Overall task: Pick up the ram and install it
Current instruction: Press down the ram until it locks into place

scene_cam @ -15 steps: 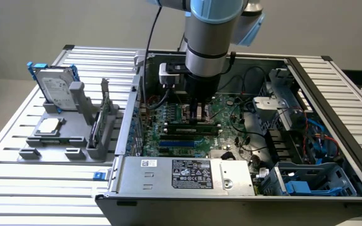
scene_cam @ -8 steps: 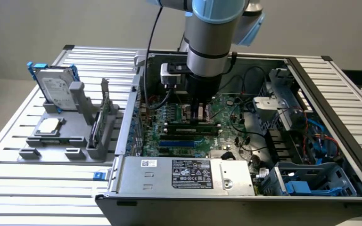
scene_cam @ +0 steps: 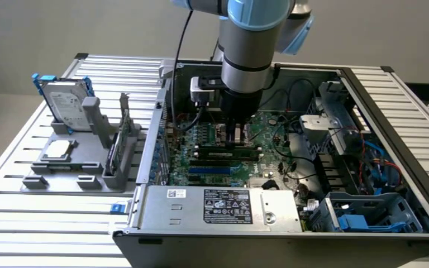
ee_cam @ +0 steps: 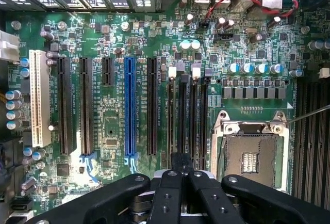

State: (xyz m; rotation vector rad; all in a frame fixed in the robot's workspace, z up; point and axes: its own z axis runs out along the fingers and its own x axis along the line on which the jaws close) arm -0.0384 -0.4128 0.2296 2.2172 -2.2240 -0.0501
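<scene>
Item: my pincer [ee_cam: 180,168], fingers pressed fully together, poised low over the green motherboard [scene_cam: 222,146] inside the open computer case [scene_cam: 363,84]. Item: the ram [ee_cam: 181,115], a thin dark stick standing on edge in one of the black memory slots, lies directly under my fingertips; I cannot tell whether they touch its top edge, and nothing is clamped between them. Adjacent: blue expansion slot [ee_cam: 129,108], white expansion slot [ee_cam: 39,97], open processor socket [ee_cam: 251,154]. Outside the case, on the slatted desk [scene_cam: 43,218]: a grey fixture [scene_cam: 76,167] carrying a hard drive [scene_cam: 65,106] with blue brackets and a small square silver chip [scene_cam: 60,148].
</scene>
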